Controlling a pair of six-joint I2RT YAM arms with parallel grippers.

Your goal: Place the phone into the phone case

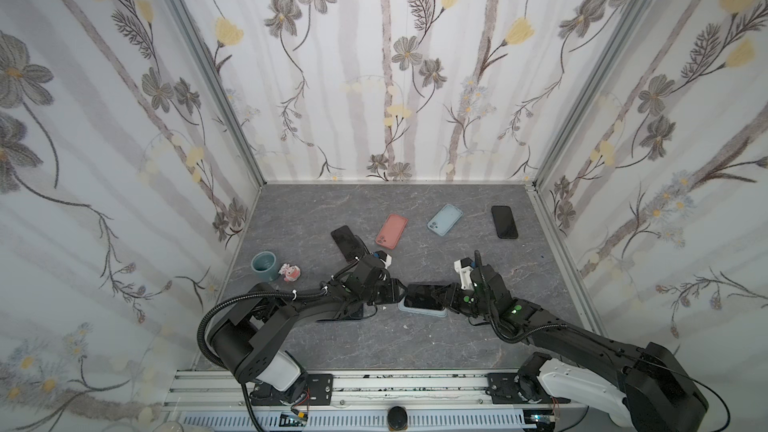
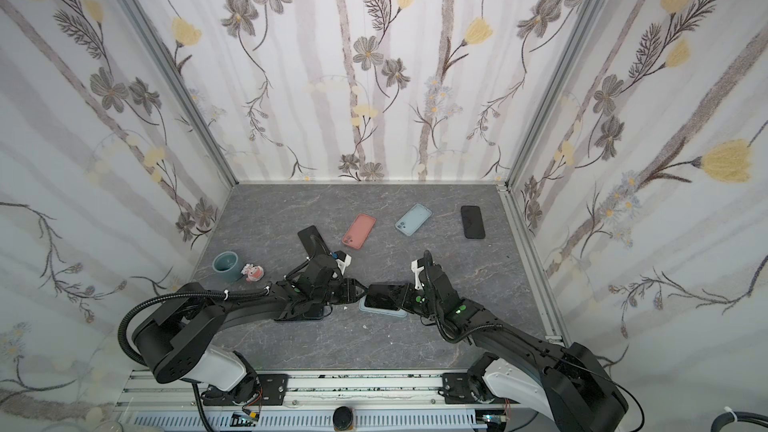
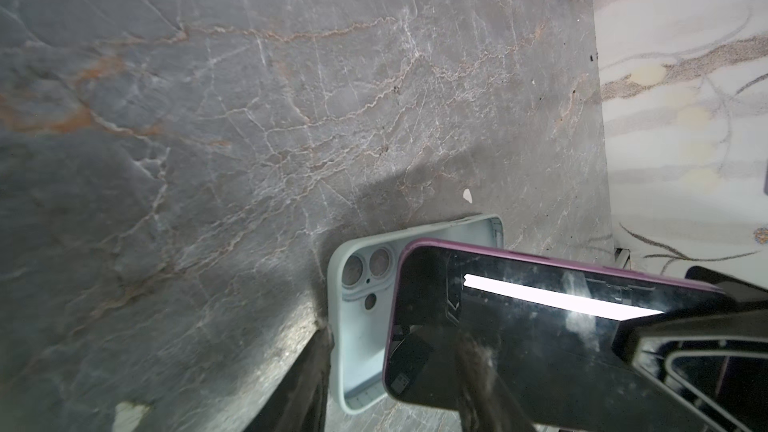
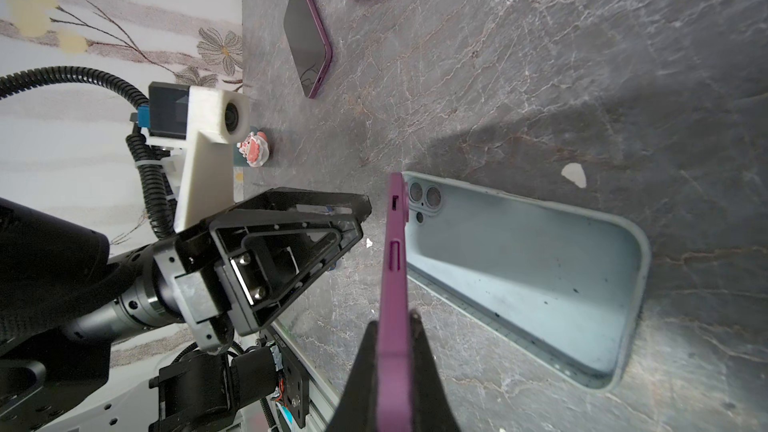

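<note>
My right gripper point(image 4: 393, 320) is shut on one end of the phone point(image 4: 392, 263), a purple-edged phone with a dark screen. It holds the phone point(image 1: 422, 296) just above the open light-blue phone case point(image 1: 419, 312), which lies hollow side up on the table. In the left wrist view the phone point(image 3: 540, 326) covers most of the case point(image 3: 361, 347), leaving the camera-hole end bare. My left gripper point(image 3: 395, 330) stands at that end with its jaws apart. Its fingers point(image 3: 316, 359) stand clear of the case's outer edge. In both top views the left gripper point(image 2: 362, 289) meets the phone's free end.
Farther back lie a dark phone point(image 1: 345, 241), a pink case point(image 1: 391, 231), another light-blue case point(image 1: 444, 220) and a black phone point(image 1: 504, 222). A teal cup point(image 1: 264, 266) and a small figurine point(image 1: 290, 273) stand at the left. Patterned walls enclose three sides.
</note>
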